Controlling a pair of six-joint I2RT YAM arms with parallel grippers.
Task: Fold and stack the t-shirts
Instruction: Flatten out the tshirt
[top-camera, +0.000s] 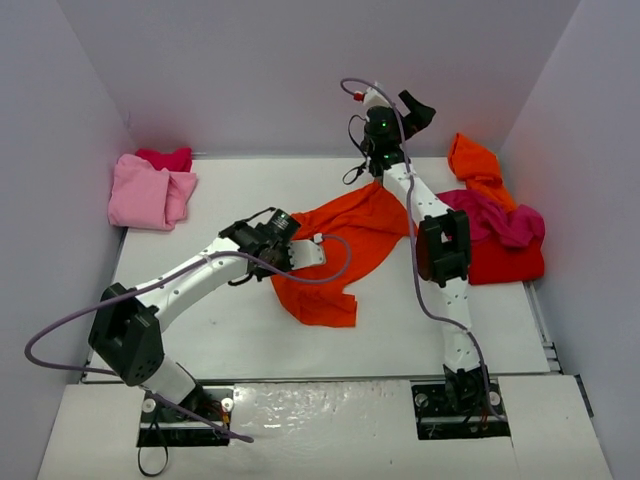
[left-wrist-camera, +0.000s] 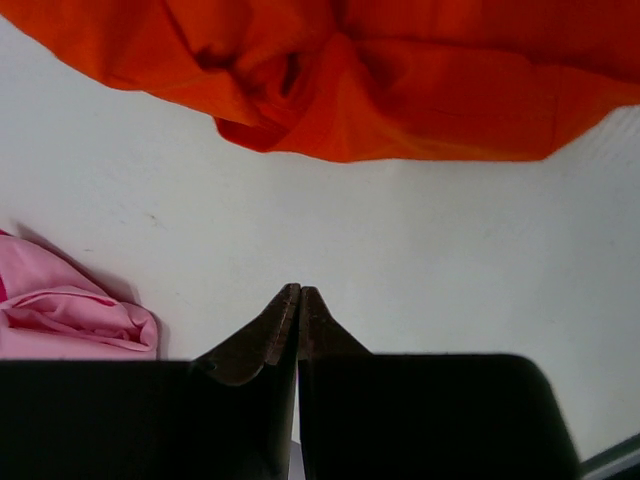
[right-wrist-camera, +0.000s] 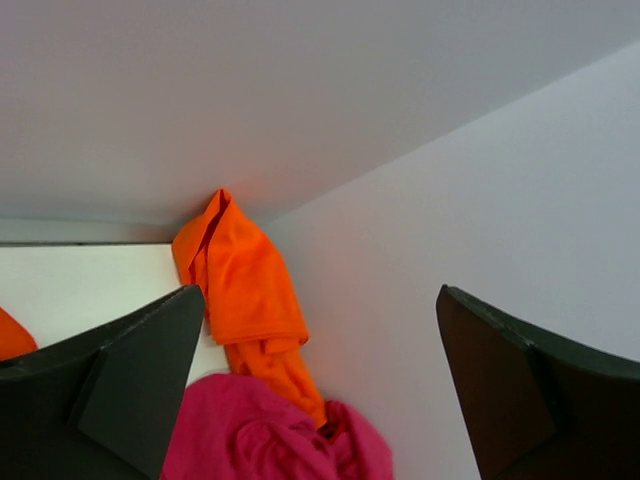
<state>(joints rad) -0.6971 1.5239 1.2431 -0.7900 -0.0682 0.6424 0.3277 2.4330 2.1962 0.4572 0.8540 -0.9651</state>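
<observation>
Centrally, an orange t-shirt lies crumpled. At its left edge the left gripper is shut, empty; above its far corner the right gripper gapes wide. To its left lie pink shirts, rightward a magenta-red heap.

The orange t-shirt is lying rumpled mid-scene. Far left, light pink t-shirt is sitting bunched, crimson t-shirt peeking behind. Far right, second orange t-shirt, magenta t-shirt and red t-shirt are lying heaped.
</observation>
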